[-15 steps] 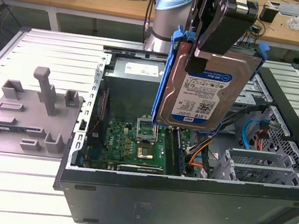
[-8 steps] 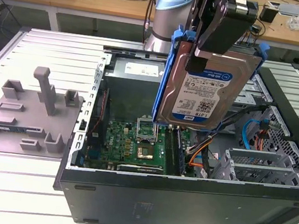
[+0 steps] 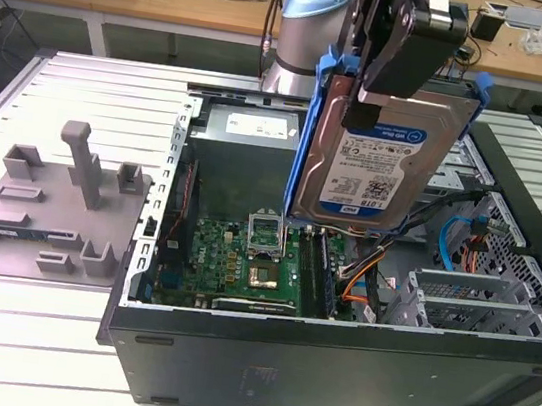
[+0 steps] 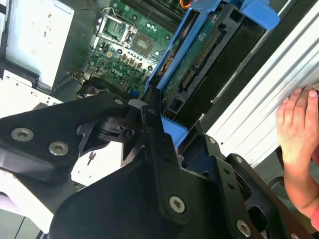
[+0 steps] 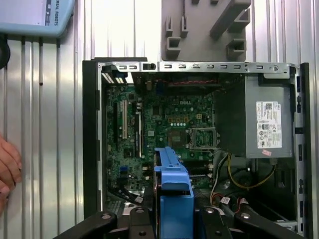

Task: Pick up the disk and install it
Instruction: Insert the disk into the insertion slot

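There is one disk (image 3: 383, 163), one open computer case (image 3: 328, 373) holding one green motherboard (image 3: 243, 260) and one grey power supply (image 3: 243, 154), one grey fixture plate (image 3: 47, 217), one ribbed metal surface (image 3: 28, 351), and one person's hand (image 4: 299, 129).

arm (image 3: 309, 37) raised high; claw (image 3: 365, 105) hangs pointing straight down (jaws clamped across disk (image 3: 377, 167), front and back)
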Robot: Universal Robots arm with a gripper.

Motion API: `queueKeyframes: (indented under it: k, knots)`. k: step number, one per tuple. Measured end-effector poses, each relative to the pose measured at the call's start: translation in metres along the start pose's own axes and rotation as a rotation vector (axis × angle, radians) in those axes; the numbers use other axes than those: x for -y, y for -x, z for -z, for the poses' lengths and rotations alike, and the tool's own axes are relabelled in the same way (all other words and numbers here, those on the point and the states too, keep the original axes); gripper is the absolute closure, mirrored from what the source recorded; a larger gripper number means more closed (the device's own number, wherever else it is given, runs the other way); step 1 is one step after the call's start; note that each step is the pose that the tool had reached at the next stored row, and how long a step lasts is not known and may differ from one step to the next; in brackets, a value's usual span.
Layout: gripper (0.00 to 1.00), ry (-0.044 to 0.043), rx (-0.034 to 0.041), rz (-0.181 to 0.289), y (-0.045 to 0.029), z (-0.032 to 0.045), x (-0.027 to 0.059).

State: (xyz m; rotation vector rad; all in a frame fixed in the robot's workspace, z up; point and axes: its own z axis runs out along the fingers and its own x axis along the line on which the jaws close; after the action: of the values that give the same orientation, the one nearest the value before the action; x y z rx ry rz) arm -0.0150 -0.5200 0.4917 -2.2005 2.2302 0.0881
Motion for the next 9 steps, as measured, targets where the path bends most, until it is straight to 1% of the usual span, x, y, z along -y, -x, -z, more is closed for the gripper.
queueKeyframes:
  k: [2,3,9]
  knots:
    - [0.63,-0.0079,0.0001,0.001,-0.0007,-0.0003,0.0001]
    - [0.63,-0.0105,0.0001,0.001,-0.001,-0.0004,0.0001]
    - [0.63,-0.0119,0.0002,0.002,-0.0039,-0.0003,0.0021]
